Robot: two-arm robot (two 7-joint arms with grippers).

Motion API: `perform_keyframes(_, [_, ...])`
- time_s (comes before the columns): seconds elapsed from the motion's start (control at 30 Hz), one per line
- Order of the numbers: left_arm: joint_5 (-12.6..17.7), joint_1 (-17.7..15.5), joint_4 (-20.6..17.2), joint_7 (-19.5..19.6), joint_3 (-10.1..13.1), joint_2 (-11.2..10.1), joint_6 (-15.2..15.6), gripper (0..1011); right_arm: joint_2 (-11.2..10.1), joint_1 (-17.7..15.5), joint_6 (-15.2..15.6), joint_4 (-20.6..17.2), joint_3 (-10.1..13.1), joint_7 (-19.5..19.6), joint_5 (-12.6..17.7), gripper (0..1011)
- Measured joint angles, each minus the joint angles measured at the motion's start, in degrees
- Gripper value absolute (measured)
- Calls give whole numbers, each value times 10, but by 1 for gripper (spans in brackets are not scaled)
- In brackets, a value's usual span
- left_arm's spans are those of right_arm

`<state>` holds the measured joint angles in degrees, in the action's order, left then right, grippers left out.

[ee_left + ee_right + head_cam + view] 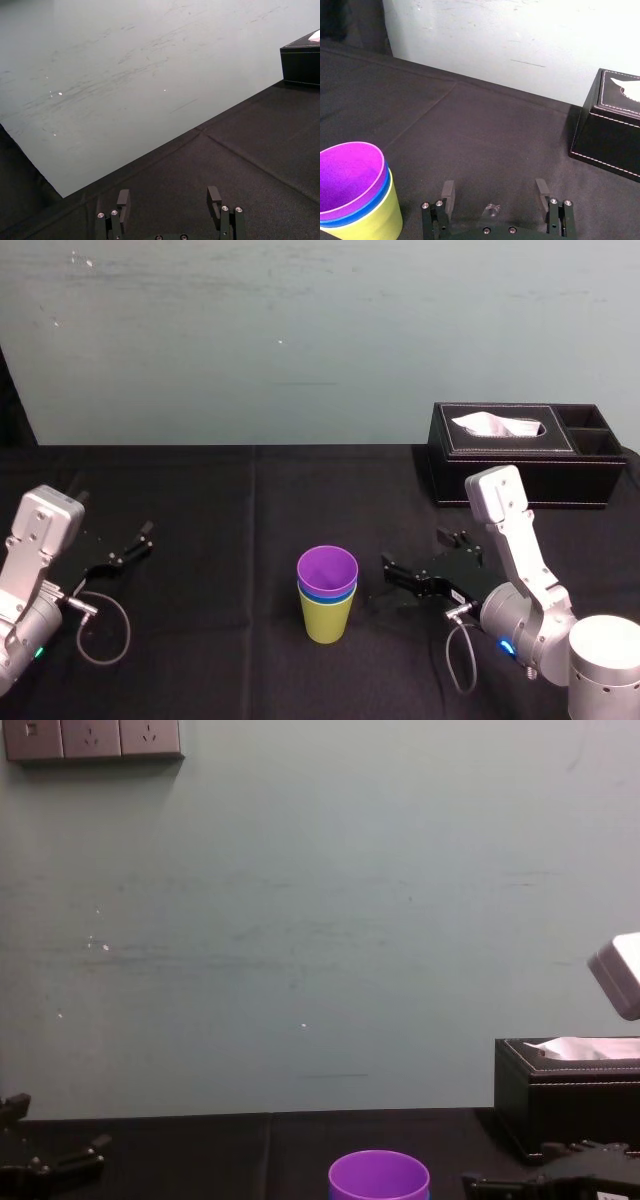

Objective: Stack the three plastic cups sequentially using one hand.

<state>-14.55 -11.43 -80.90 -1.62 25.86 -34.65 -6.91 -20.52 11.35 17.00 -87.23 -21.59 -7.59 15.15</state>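
Note:
The three plastic cups stand nested and upright at the table's middle: the purple cup point(328, 567) sits in the blue cup point(327, 593), which sits in the yellow-green cup point(326, 620). In the right wrist view the purple cup point(350, 172) shows inside the blue rim point(381, 194) and the yellow-green wall point(377, 220). My right gripper point(412, 552) hovers low just right of the stack, open, with nothing between its fingers point(448, 190). The purple rim point(379, 1176) also shows in the chest view. My left gripper point(135, 543) hovers open at the far left.
A black tissue box point(525, 455) stands at the back right, behind the right arm. A black cloth point(230, 520) covers the table, and a pale wall point(300, 330) rises behind it. The left gripper's cable point(105, 630) loops on the cloth.

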Motion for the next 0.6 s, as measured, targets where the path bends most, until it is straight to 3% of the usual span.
perform_keyframes(0.6, [0,0,0,0,0,0,0,1000,0,0,0,0,0,0,0,1004])
